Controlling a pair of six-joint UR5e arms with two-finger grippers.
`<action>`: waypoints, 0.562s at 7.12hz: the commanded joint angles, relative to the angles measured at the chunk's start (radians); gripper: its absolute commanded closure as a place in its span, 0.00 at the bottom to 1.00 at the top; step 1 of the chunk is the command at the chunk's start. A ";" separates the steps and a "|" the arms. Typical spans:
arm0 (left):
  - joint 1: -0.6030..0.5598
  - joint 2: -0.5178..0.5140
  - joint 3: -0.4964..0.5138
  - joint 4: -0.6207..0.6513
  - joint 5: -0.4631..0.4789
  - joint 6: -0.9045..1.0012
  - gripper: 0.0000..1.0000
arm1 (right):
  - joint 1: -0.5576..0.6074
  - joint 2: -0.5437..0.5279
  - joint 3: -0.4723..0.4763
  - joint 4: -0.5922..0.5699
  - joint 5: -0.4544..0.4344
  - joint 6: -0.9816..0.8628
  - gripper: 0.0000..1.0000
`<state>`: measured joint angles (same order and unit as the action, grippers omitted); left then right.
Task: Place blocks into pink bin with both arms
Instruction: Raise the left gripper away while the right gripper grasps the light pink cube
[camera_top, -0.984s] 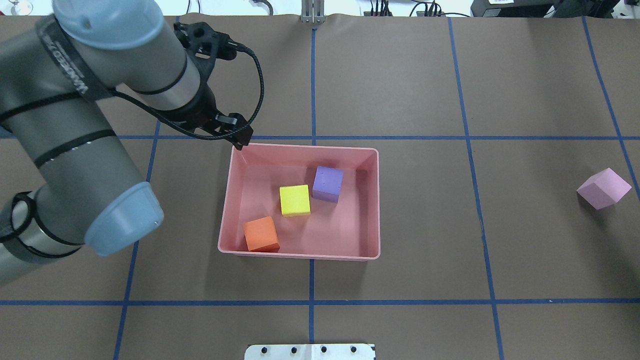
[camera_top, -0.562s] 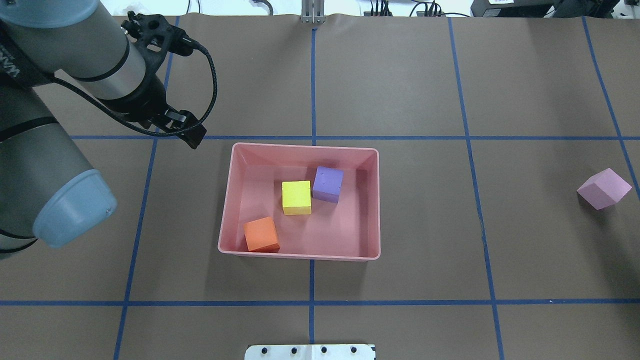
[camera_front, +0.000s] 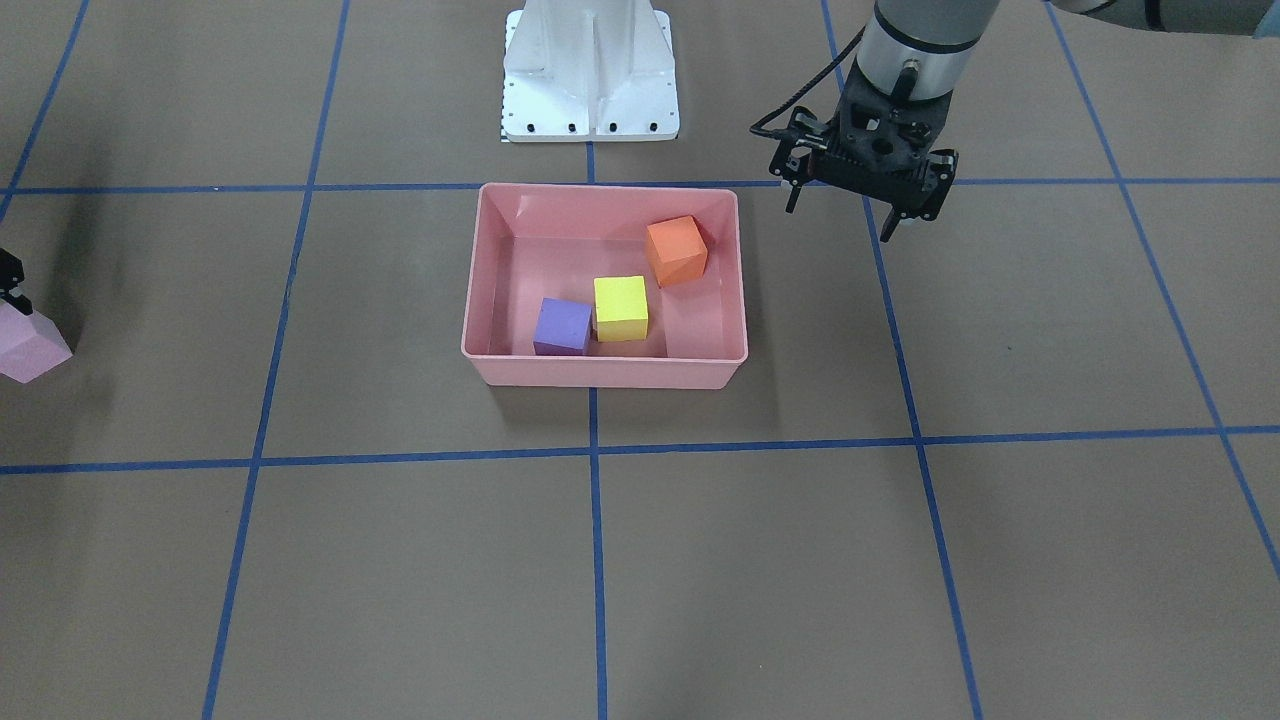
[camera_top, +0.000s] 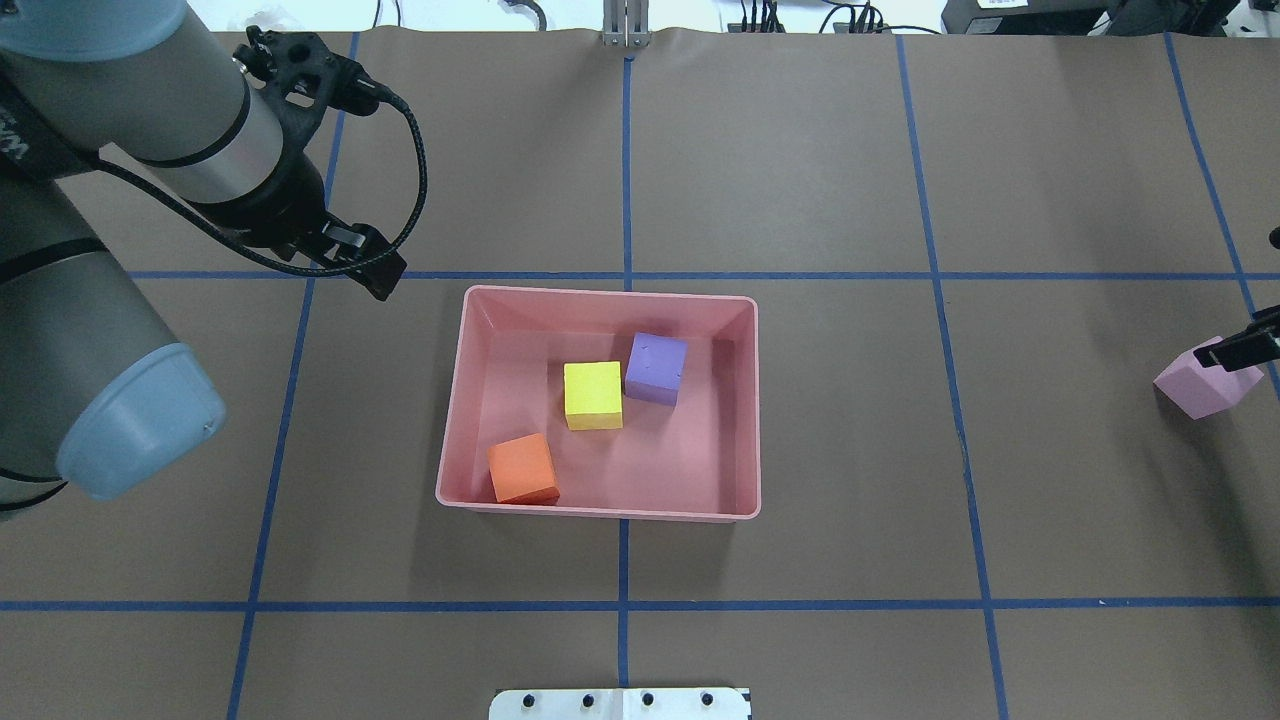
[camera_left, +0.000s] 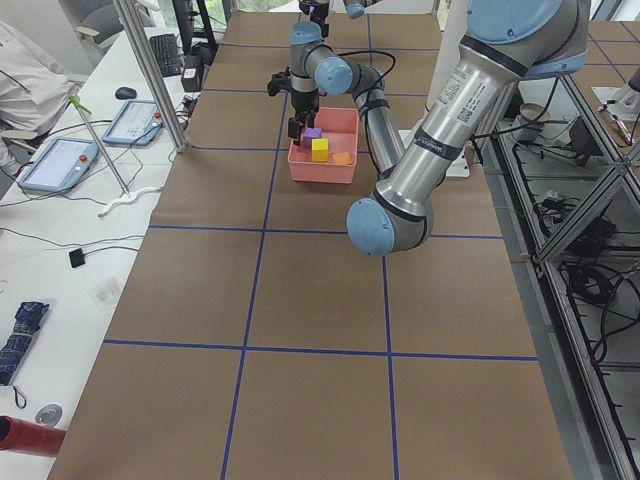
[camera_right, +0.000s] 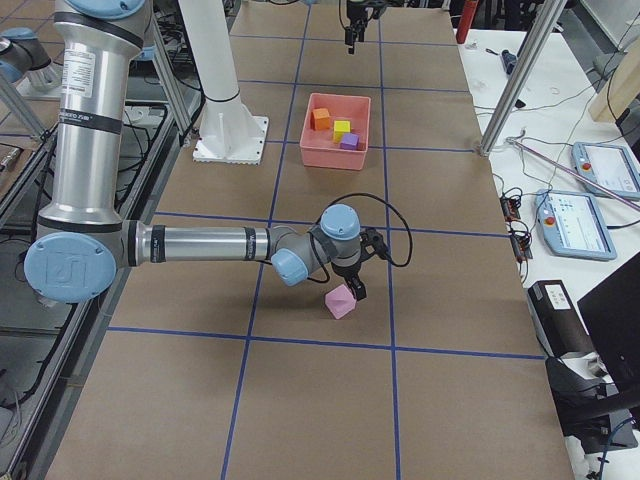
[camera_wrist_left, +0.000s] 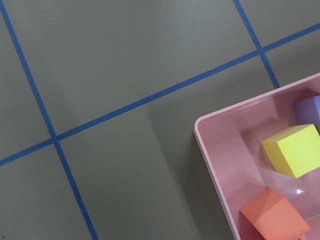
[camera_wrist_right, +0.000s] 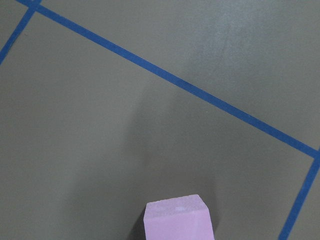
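Note:
The pink bin (camera_top: 600, 513) sits mid-table and holds the orange block (camera_top: 522, 468), the yellow block (camera_top: 592, 395) and the purple block (camera_top: 656, 367). The bin (camera_front: 605, 372) also shows in the front view. My left gripper (camera_front: 840, 212) is open and empty, hanging above the table off the bin's far left corner (camera_top: 375, 268). The light pink block (camera_top: 1200, 388) lies tilted on the table at the far right. My right gripper (camera_top: 1245, 350) is just over it, mostly cut off by the frame edge. It is open. The right wrist view shows the block (camera_wrist_right: 177, 220) just below it.
The white base pedestal (camera_front: 588, 70) stands at the table's near edge in front of the bin. Blue tape lines (camera_top: 626, 150) grid the brown table cover. Desks with tablets (camera_right: 600, 168) and metal posts flank the table's far side.
My left gripper has moved left, away from the bin's far left corner. A finger of my right gripper has come into view over the light pink block. The blocks stay put.

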<state>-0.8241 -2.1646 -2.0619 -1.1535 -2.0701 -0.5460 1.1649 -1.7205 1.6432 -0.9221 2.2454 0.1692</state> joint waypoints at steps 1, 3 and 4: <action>0.002 0.000 0.002 -0.002 0.002 0.000 0.00 | -0.033 -0.001 -0.090 0.115 -0.026 0.013 0.00; 0.002 0.002 0.002 0.000 0.002 0.000 0.00 | -0.042 0.001 -0.147 0.141 -0.026 0.015 0.00; 0.002 0.002 0.002 0.000 0.004 -0.002 0.00 | -0.057 0.001 -0.154 0.141 -0.026 0.022 0.00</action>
<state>-0.8223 -2.1634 -2.0602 -1.1537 -2.0675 -0.5465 1.1220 -1.7202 1.5075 -0.7869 2.2202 0.1854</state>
